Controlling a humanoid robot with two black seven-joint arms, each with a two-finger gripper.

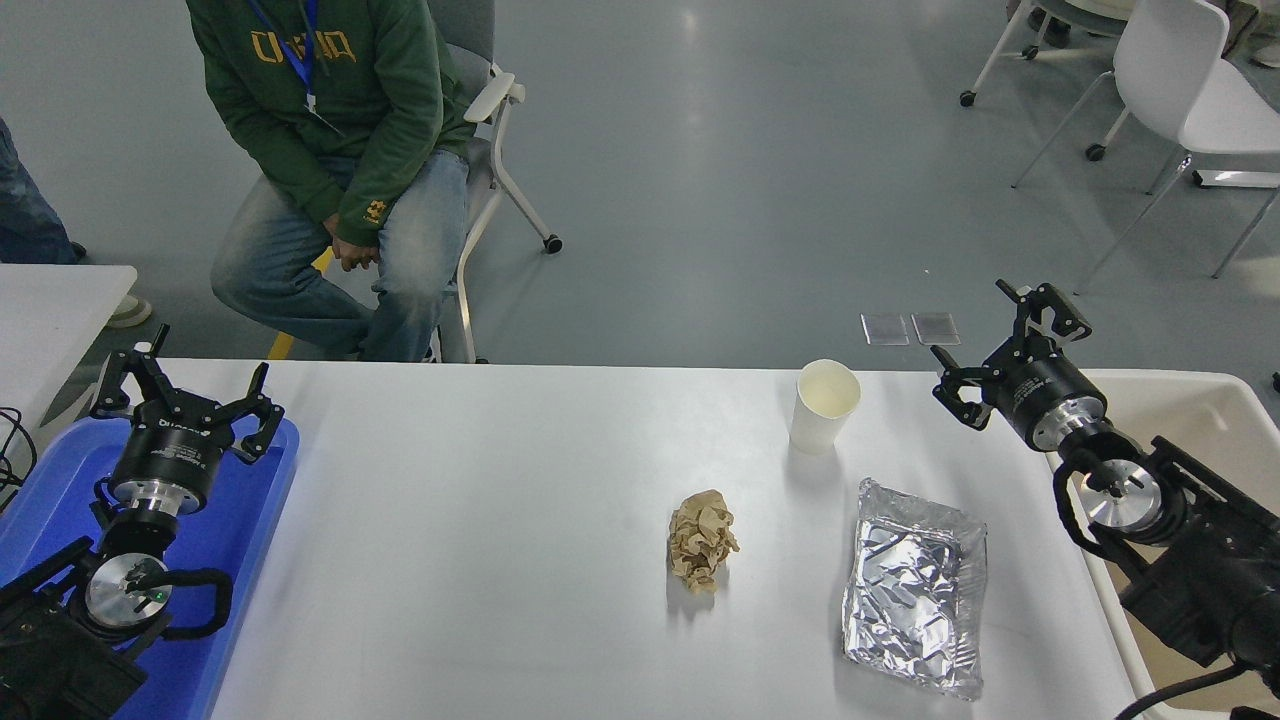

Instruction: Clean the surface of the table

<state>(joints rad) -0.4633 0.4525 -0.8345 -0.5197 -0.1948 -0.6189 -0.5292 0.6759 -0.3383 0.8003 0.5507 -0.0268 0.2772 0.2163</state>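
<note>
The white tabletop is filling most of the lower view, stretching from the blue tray at its left end to the beige bin at its right end. Taking the white paper cup as the landmark, it is standing upright near the tabletop's far edge. A crumpled brown paper ball is lying nearer the camera and to the left of the cup, apart from it. A crinkled foil tray is resting nearer the camera and slightly to the right of the cup, also apart from it. The right hand is hovering to the right of the cup, over the tabletop's far right corner, with its fingers spread apart and gripping nothing. The left hand is sitting parked far to the left of the cup, above the blue tray, with its fingers likewise spread apart and empty. A person in a green hoodie is sitting on a chair beyond the tabletop, far to the left of the cup.
</note>
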